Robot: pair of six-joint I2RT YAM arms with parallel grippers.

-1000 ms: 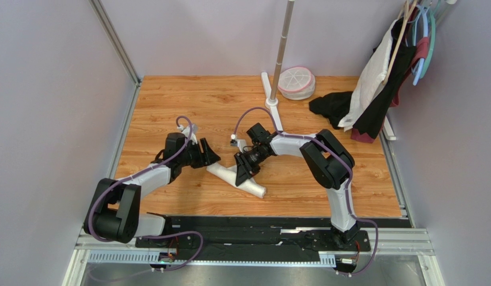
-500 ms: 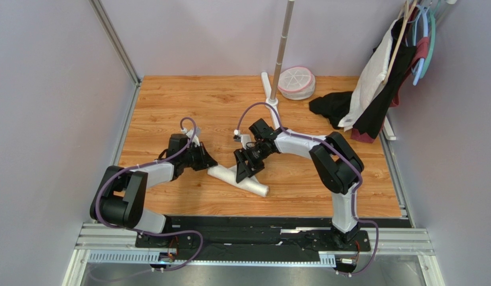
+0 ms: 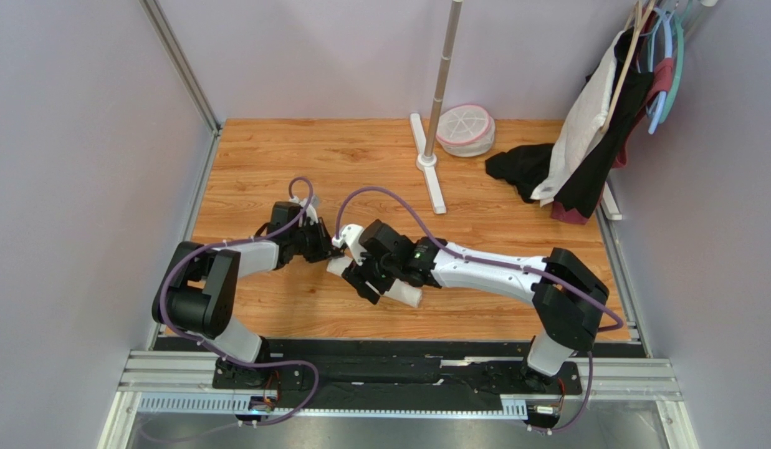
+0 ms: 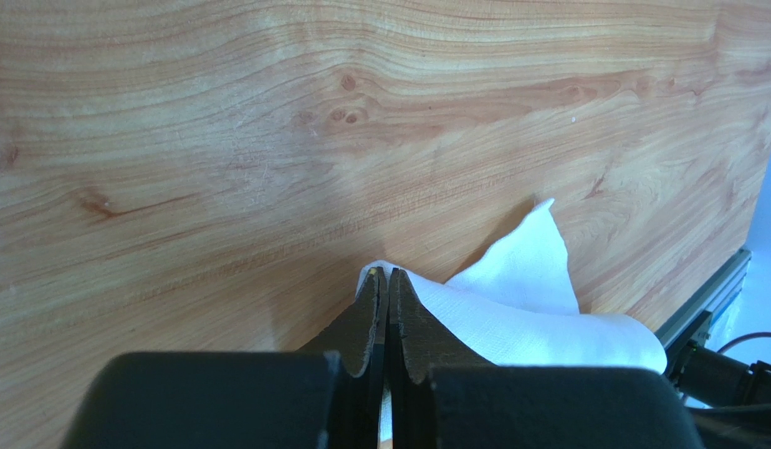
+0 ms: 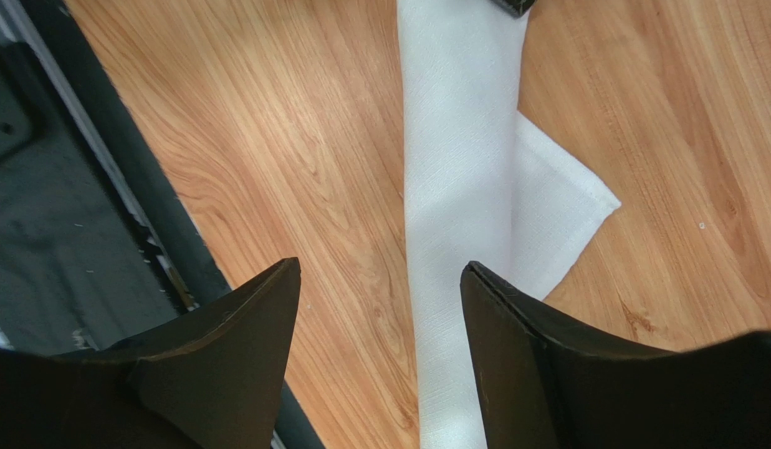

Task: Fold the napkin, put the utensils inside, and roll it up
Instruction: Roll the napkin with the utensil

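Top view: the wood table has open room toward the far-left; the black rail runs along the near edge. The napkin lies rolled, near that edge. Both arms reach low, the left gripper at the roll's left end and the right gripper over its middle.

Left wrist: jaws clenched, tips touching cloth; cannot tell if pinched. 1 loose corner sticks out.

Right wrist: jaws released, wide above the roll.

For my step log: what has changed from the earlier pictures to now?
The left gripper has shut at the napkin's end; whether it pinches cloth is unclear. The right arm rose, and the right gripper opened wider over it. The napkin stayed rolled in place.
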